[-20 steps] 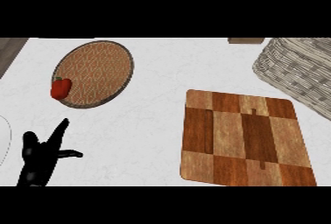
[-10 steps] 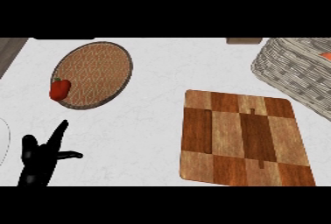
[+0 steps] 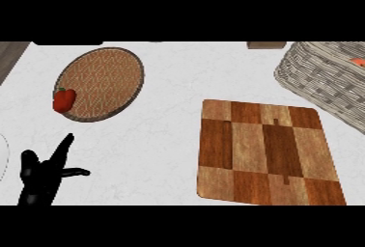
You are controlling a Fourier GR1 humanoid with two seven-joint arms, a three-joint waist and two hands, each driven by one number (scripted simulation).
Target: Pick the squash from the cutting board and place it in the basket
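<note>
Squash visibility is being limited to a small orange patch showing inside the grey woven wicker basket at the right edge of the head view; shape and surface cannot be told, since most of it is being cut off by the frame edge. Nothing is being carried by the checkered brown wooden cutting board, which is lying flat on the white marbled counter, just beside the basket's near wall.

Left black hand is being held at the lower left, fingers straight and spread wide, thumb out to the side, nothing being gripped. It is well apart from both board and basket.

Right hand is not being shown.

Round brown woven plate is sitting at the upper left, with a small red pepper-like item resting on its left rim.
</note>
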